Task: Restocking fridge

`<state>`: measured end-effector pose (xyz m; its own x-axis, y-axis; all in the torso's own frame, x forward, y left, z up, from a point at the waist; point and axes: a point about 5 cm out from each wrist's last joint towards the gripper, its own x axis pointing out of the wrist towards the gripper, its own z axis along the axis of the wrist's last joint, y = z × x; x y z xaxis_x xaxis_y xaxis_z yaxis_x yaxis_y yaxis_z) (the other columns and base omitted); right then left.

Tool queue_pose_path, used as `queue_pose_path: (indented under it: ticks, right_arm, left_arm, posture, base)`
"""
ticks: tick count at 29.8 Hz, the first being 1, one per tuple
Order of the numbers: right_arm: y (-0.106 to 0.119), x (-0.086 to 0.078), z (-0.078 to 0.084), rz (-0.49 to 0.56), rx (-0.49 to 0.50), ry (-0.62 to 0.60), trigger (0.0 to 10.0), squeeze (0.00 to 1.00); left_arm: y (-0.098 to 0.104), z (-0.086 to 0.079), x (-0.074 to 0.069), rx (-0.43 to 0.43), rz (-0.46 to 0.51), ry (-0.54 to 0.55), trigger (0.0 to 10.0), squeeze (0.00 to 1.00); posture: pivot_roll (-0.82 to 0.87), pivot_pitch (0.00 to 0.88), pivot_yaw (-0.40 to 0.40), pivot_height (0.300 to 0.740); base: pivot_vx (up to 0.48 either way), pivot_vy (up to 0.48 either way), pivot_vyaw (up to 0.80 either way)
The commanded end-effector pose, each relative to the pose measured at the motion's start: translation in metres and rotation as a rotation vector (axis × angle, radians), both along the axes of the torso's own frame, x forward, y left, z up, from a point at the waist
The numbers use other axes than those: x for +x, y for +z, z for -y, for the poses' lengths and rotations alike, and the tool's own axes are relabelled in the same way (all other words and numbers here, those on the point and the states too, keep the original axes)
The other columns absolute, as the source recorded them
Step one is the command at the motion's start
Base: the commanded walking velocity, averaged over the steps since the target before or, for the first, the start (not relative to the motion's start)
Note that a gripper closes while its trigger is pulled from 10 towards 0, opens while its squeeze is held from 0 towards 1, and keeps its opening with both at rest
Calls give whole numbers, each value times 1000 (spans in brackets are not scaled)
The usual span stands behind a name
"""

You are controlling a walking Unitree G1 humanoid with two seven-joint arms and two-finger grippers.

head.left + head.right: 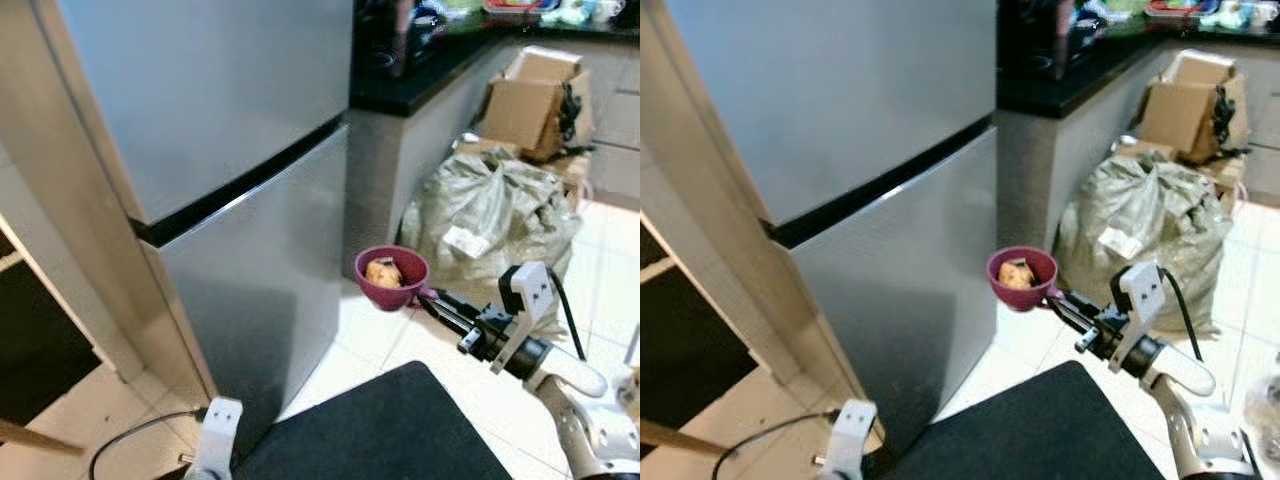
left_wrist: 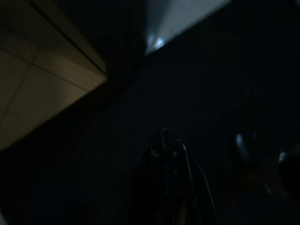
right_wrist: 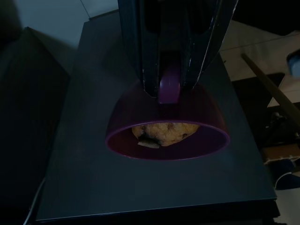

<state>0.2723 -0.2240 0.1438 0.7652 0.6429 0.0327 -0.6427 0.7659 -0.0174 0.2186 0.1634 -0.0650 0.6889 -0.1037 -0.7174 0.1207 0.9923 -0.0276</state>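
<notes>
Right gripper (image 1: 432, 299) closed on the small handle of a purple bowl (image 1: 391, 278), holding it in the air just in front of the shut fridge (image 1: 250, 200), with a piece of yellowish food (image 1: 384, 271) inside. Left gripper (image 2: 168, 154) hanging low in the dark, fingers impossible to judge. Risk of tipping the bowl and losing the food, since only the handle is pinched and both doors are not yet open.
</notes>
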Motion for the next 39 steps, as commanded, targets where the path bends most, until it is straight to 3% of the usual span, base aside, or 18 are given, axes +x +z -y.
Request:
queue_pose_path:
  ticks: [1, 6, 10, 13, 16, 18, 19, 21, 22, 25, 28, 29, 30, 39]
  right_arm:
    - [5, 3, -5, 28, 5, 25, 10000, 0]
    - [4, 3, -6, 27, -1, 30, 10000, 0]
    - [3, 2, -6, 22, -4, 32, 10000, 0]
    - [1, 2, -6, 12, -9, 34, 10000, 0]
    - [0, 2, -5, 10, -10, 34, 10000, 0]
    - [0, 3, -5, 9, -11, 37, 10000, 0]
    - [0, 3, -5, 9, -11, 37, 10000, 0]
    - [0, 3, -5, 6, -13, 38, 10000, 0]
    - [0, 3, -5, 6, -13, 38, 10000, 0]
    - [0, 4, -5, 6, -14, 37, 10000, 0]
    - [0, 4, -5, 6, -13, 38, 10000, 0]
    - [2, 3, -6, 12, -8, 46, 10000, 0]
    - [3, 3, -6, 15, -2, 54, 10000, 0]
    - [7, -6, -15, 14, 24, 152, 10000, 0]
  left_arm:
    - [13, -23, 15, -5, 84, 77, 10000, 1000]
    - [30, -41, 31, -23, 195, 127, 10000, 1000]
    - [37, -52, 36, -33, 244, 140, 10000, 1000]
    - [47, -67, 39, -28, 294, 93, 10000, 1000]
    - [50, -71, 40, -31, 312, 76, 10000, 1000]
    - [63, -87, 46, -13, 361, 59, 10000, 1000]
    - [63, -87, 46, -13, 361, 59, 10000, 1000]
    - [83, -102, 58, 4, 441, 59, 10000, 1000]
    - [83, -102, 58, 4, 441, 59, 10000, 1000]
    - [117, -109, 81, -28, 591, 23, 10000, 1000]
    - [125, -108, 86, -45, 622, 3, 10000, 1000]
    - [137, -106, 94, -70, 676, -39, 10000, 647]
    - [144, -104, 97, -77, 701, -63, 10000, 0]
    - [163, -95, 109, -127, 762, -177, 10000, 0]
  posture:
    - [-174, 0, 48, 740]
    - [-169, 0, 47, 740]
    - [-164, 0, 46, 740]
    - [-153, 0, 42, 740]
    - [-148, 0, 40, 740]
    - [-141, 0, 36, 740]
    - [-141, 0, 36, 740]
    - [-137, 0, 33, 740]
    - [-137, 0, 33, 740]
    - [-135, 0, 31, 740]
    - [-135, 0, 31, 740]
    - [-138, 0, 33, 740]
    - [-138, 0, 33, 740]
    - [-138, 0, 37, 740]
  base:
    - [0, 0, 0]
    - [0, 0, 0]
    - [0, 0, 0]
    - [0, 0, 0]
    - [0, 0, 0]
    - [0, 0, 0]
    - [0, 0, 0]
    - [0, 0, 0]
    - [0, 0, 0]
    - [0, 0, 0]
    - [0, 0, 0]
    - [0, 0, 0]
    - [0, 0, 0]
    - [0, 0, 0]
